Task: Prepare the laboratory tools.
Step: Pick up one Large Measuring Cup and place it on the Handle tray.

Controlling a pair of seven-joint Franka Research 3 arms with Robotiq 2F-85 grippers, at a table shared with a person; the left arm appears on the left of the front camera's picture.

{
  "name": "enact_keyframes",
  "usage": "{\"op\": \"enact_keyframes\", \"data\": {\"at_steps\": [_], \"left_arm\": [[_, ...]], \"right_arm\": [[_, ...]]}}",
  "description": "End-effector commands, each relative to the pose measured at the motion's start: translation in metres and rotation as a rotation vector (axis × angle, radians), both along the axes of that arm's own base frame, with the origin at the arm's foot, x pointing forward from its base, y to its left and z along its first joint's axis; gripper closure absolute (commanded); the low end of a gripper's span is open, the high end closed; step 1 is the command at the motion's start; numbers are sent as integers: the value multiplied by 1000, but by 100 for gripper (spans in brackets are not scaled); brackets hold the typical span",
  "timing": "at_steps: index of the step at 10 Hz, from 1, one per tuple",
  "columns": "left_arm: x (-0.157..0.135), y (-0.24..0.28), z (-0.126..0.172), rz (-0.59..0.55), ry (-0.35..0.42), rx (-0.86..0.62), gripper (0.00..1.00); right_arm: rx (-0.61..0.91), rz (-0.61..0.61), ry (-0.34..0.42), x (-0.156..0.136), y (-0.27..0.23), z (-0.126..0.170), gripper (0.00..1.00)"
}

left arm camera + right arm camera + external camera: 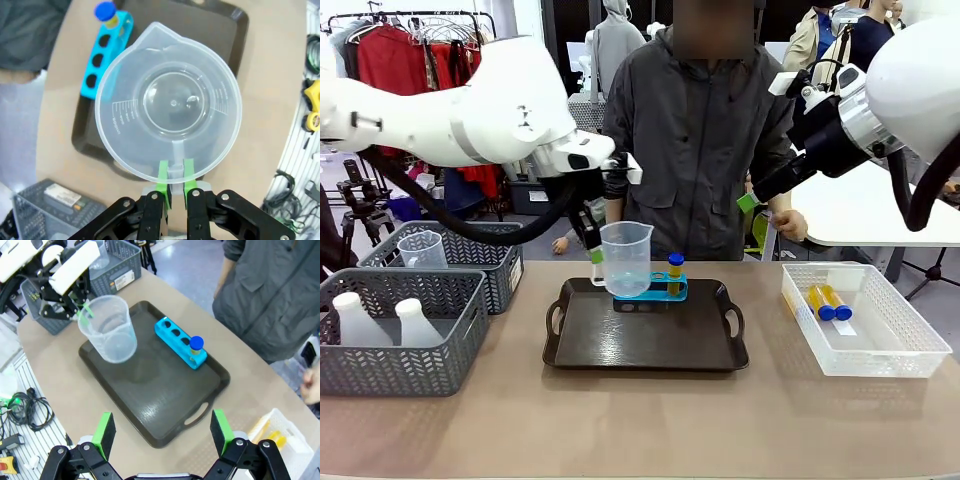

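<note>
- The clear measuring cup point(172, 105) is gripped by its handle between the green pads point(163, 176) of the left gripper point(173, 172). The fingers are closed down to the handle's width.
- The cup is held upright and empty, its spout pointing away from the fingertips.
- In the right wrist view the cup point(110, 327) is seen lifted clear of the black tray point(150, 390), with a shadow cast under it.
- Beyond the cup from the left fingertips, the blue tube rack point(102, 55) is seen lying on the tray point(220, 30).
- One yellow-filled, blue-capped tube point(106, 11) is stood in the rack's end hole, the one farthest from the left fingers. The other three holes are left open.
- The right gripper point(162, 427) is held high with its fingers spread wide, and nothing is gripped between them.
- The tray, rack point(177, 342) and tube point(196, 347) are seen well ahead of the right fingertips.
- Two more capped tubes point(828, 302) are laid side by side in a clear bin point(880, 345), below the right gripper point(755, 197) in the front view.
- Two white flasks point(355, 320) are kept in the near grey basket point(400, 375), well apart from both sets of fingers.
</note>
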State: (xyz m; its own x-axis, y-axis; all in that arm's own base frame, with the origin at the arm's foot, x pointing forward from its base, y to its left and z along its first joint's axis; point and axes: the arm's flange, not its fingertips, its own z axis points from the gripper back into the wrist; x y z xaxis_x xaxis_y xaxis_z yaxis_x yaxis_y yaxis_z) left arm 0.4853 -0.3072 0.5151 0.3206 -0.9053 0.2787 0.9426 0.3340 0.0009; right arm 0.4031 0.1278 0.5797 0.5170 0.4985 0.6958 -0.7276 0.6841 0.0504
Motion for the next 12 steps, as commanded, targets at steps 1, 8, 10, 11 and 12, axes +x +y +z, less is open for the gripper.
{"op": "enact_keyframes", "data": {"at_steps": [1,8,10,11,12], "left_arm": [[12,-34,-7,-100,-4,23,100],[29,-118,-91,-324,55,96,100],[31,-128,-112,-357,28,100,100],[33,-128,-116,-369,1,103,100],[34,-129,-118,-368,-11,102,100]], "right_arm": [[11,0,3,0,0,1,0],[11,0,3,0,0,1,0],[11,0,3,0,0,1,0],[11,0,3,0,0,1,0],[11,0,3,0,0,1,0]]}}
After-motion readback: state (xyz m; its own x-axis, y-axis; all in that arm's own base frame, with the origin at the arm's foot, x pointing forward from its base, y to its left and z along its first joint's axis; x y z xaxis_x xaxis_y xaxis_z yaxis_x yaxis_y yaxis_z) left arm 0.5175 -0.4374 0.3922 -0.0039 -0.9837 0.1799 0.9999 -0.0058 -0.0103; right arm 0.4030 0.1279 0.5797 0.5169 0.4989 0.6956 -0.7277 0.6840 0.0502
